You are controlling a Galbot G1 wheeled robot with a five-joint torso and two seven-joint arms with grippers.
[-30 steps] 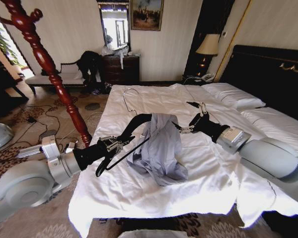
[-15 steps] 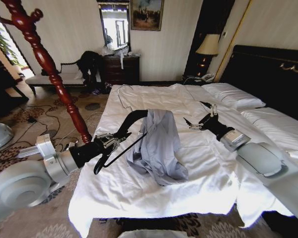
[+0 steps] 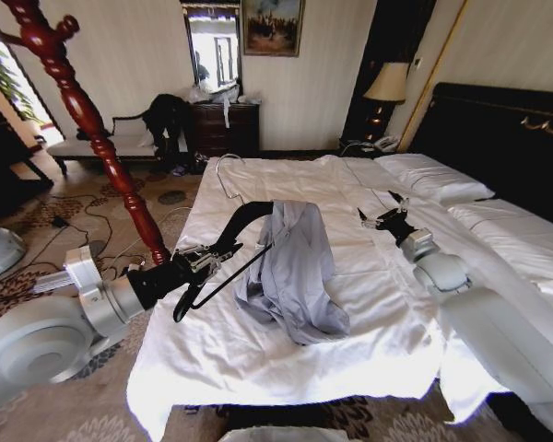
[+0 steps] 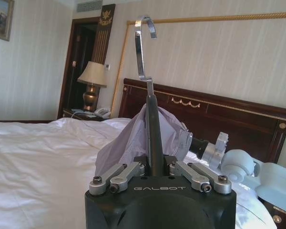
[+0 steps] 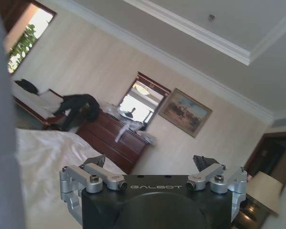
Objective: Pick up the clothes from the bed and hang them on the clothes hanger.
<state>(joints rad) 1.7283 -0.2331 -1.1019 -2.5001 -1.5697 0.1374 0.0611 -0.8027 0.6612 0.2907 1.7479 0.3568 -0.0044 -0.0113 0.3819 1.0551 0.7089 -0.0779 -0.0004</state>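
Left gripper (image 3: 205, 262): clamped on the clothes hanger (image 3: 229, 235), held above the bed (image 3: 258, 364) near its left edge. Clothes (image 3: 295, 276): draped over the hanger's far end, lower folds resting on the sheet. Right gripper (image 3: 382, 214): fingers spread apart, empty, right of the clothes.

Striped pale walls, dark dresser (image 3: 225, 127), unlit lamp (image 3: 383, 85), patterned carpet (image 3: 37, 226).

Thin, soft grey-blue shirt (image 3: 290, 272) cloth drapes a matt black hanger (image 3: 223, 249) with a shiny metal hook (image 4: 142, 50) (polished silver); the bed (image 3: 369, 322) sheets are crumpled white cloth.
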